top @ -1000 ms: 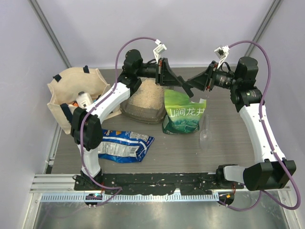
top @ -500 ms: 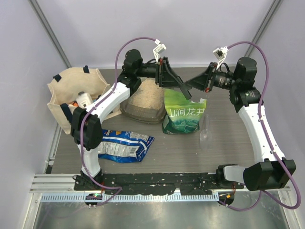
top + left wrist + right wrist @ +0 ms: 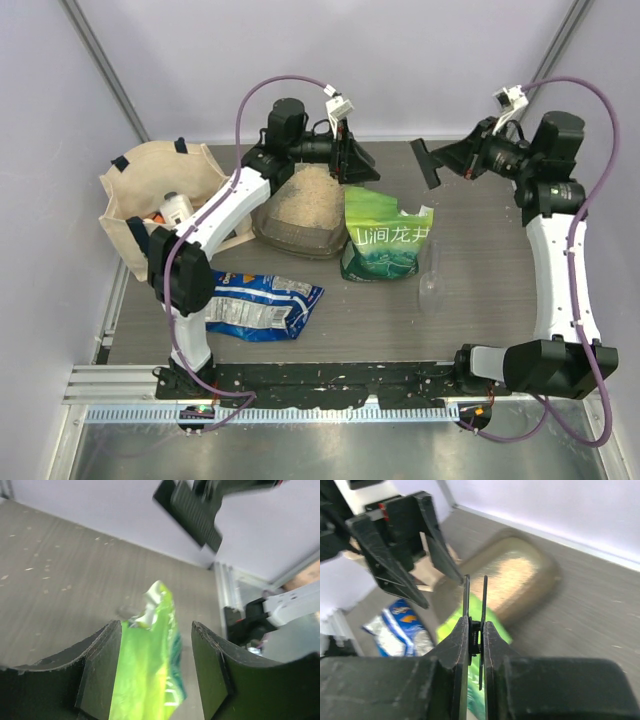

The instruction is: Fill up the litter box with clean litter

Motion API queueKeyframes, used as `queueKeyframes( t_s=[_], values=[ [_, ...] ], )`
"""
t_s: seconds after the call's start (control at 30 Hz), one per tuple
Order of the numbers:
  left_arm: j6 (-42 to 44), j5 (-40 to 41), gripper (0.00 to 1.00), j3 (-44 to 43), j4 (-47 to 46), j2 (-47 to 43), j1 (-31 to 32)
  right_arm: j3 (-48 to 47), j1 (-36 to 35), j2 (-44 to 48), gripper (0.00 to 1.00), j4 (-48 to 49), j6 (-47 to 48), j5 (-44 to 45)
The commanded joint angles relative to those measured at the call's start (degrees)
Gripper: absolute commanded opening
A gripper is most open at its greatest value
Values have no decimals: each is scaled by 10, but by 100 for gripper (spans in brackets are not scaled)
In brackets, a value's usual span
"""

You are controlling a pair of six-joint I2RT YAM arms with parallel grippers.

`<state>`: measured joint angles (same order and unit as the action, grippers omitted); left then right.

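Blue crinkly packet (image 3: 265,305) flat on table (image 3: 480,320), nearest to arm bases. Behind it, green-and-white bag (image 3: 385,240) upright, top edge torn. Litter box (image 3: 295,240) just left of bag (touching or not, cannot tell), clean litter (image 3: 305,195) heaped inside. Beige tote bag (image 3: 150,190) at left edge. Left gripper (image 3: 360,170) above bag top, claw spread, empty. Right gripper (image 3: 428,162) apart to right, in air, claw pressed almost together, thin slit only, flat black bar held between.

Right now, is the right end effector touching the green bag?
Apart. The top external view shows it plainly: a strip of grey table separates the right end effector from the top edge of the green bag.
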<state>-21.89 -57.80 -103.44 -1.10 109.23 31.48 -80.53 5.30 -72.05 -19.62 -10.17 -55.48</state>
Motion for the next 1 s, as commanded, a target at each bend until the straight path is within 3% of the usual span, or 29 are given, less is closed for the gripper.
queueKeyframes(
  t_s=[0.0, 0.17, 0.3, 0.53, 0.97],
  values=[
    [223, 54, 60, -13, 124, -41, 6, -70, 30, -5, 1, -170, 218, 53],
    [346, 16, 54, -7, 181, -39, 26, -66, 38, -42, 1, -323, 412, 22],
    [450, 23, 49, -13, 245, -34, 57, -56, 38, -64, 2, -352, 512, 26],
    [590, 59, 45, -31, 332, -10, 103, -56, 38, -100, 2, -377, 584, 13],
    [660, 90, 46, -58, 333, 41, 134, -65, 38, -144, 2, -488, 711, -2]
  ],
)
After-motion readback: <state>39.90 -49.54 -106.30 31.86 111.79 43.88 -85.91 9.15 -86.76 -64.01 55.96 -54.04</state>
